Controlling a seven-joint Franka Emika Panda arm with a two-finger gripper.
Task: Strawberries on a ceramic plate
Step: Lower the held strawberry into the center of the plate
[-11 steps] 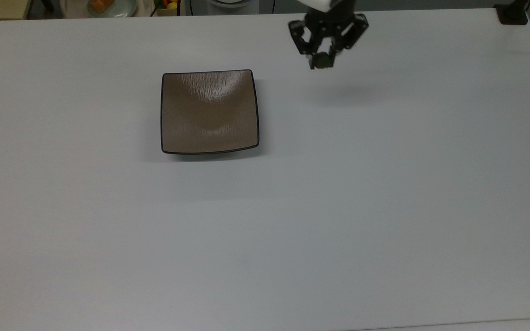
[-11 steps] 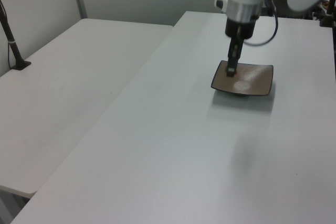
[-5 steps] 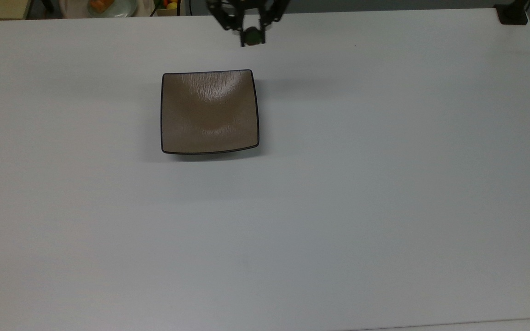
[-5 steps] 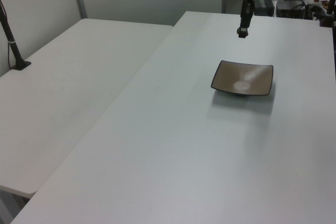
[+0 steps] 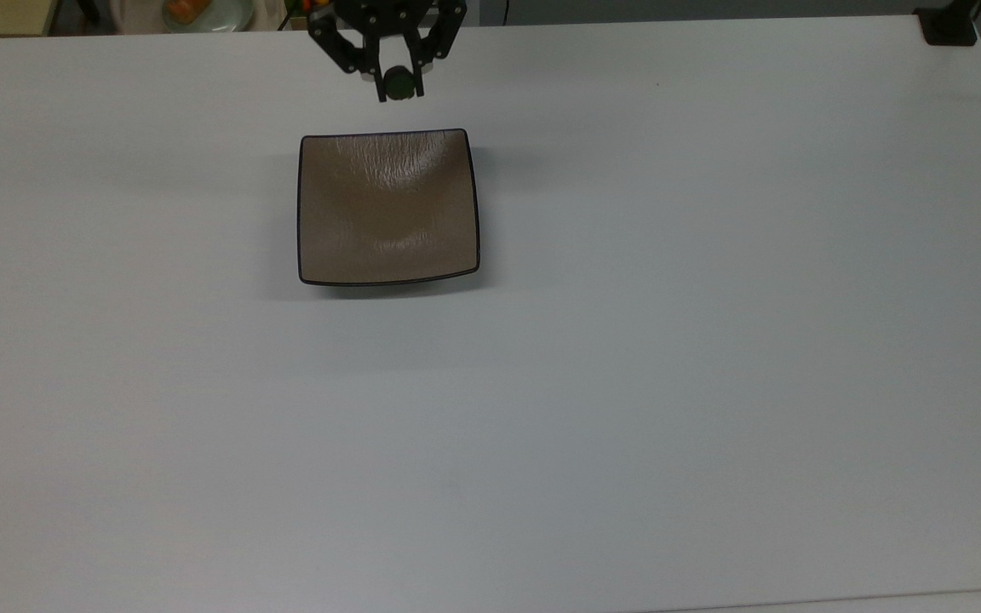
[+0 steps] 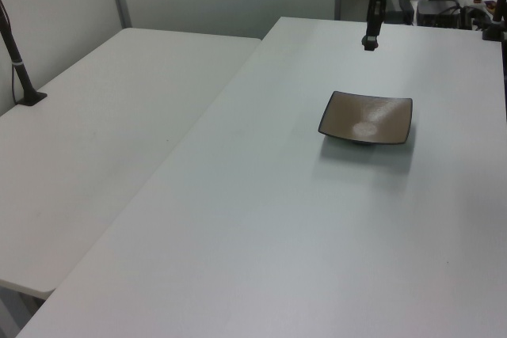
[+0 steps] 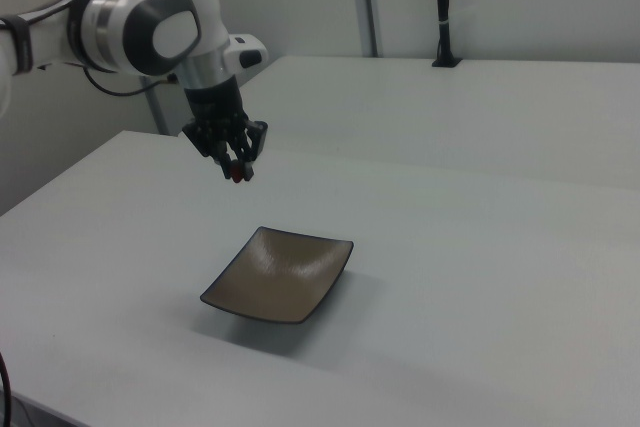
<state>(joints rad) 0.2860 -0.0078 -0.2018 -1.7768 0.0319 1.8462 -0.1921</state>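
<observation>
My gripper [image 5: 398, 85] hangs in the air and is shut on the small strawberry [image 5: 399, 82], whose green cap faces the top view. The right view shows the gripper [image 7: 237, 173] holding the red berry [image 7: 236, 174] high above the table, over the far left corner of the ceramic plate [image 7: 280, 273]. The square tan-brown plate [image 5: 388, 207] with its thin black rim lies flat and bare on the white table. In the left view the gripper [image 6: 370, 42] hangs well above the plate [image 6: 367, 118].
A second white table [image 6: 95, 132] adjoins at the left view's left, with a black post [image 6: 17, 61] on it. Past the table's far edge sit a dish with fruit [image 5: 192, 10] and other clutter. A black mount [image 5: 949, 25] stands at the top view's upper right corner.
The gripper with the strawberry travelled from the top view's right across to the left and now hangs near the plate's far edge. The plate stayed put.
</observation>
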